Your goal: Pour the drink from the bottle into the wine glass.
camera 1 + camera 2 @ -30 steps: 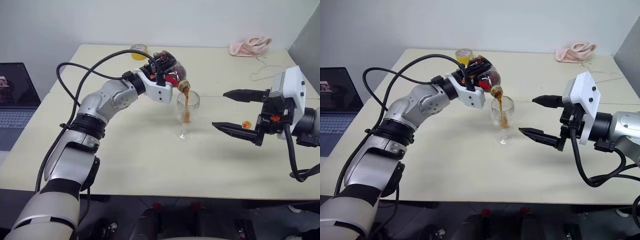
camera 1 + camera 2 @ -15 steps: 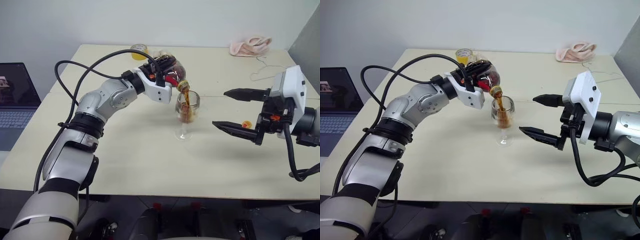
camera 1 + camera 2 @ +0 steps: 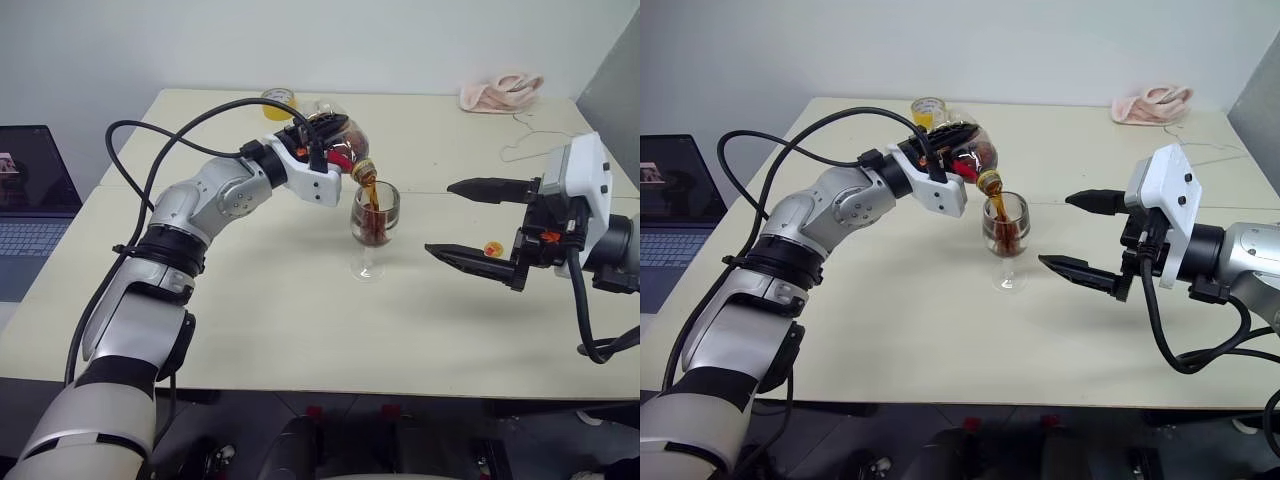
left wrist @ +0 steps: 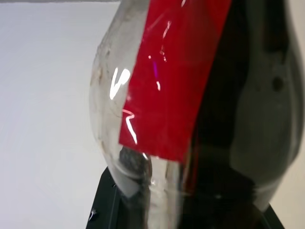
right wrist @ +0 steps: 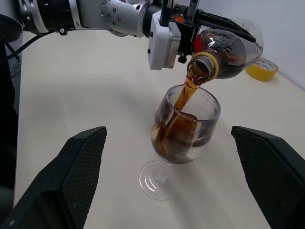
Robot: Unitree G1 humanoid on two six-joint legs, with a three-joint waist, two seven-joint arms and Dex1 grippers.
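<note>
At your far left a laptop (image 3: 30,195) sits open on a lower surface beside the bench (image 3: 250,330), against a plain pale wall. The bench is a bare cream top, with a seam running across it at about the middle.

Your left end effector (image 3: 318,140) is pinched on the bottle (image 3: 338,138), which is tipped mouth-down toward the right, over the middle of the bench. Behind the bottle, near the far edge, lies a yellow tape roll (image 3: 278,103).

The drink (image 5: 183,98) runs in a thin brown stream from the bottle's mouth into the glass (image 3: 373,230), which stands upright on the bench just below and to the right of the bottle, its bowl roughly half full of dark liquid.

Further right, your right end effector (image 3: 462,220) hangs above the bench with its fingers spread wide, holding nothing, near the glass but apart from it. A small orange cap (image 3: 492,249) lies on the bench beneath it.

At the far right corner a pink cloth (image 3: 500,91) lies crumpled, with a thin wire (image 3: 530,135) trailing nearby.
</note>
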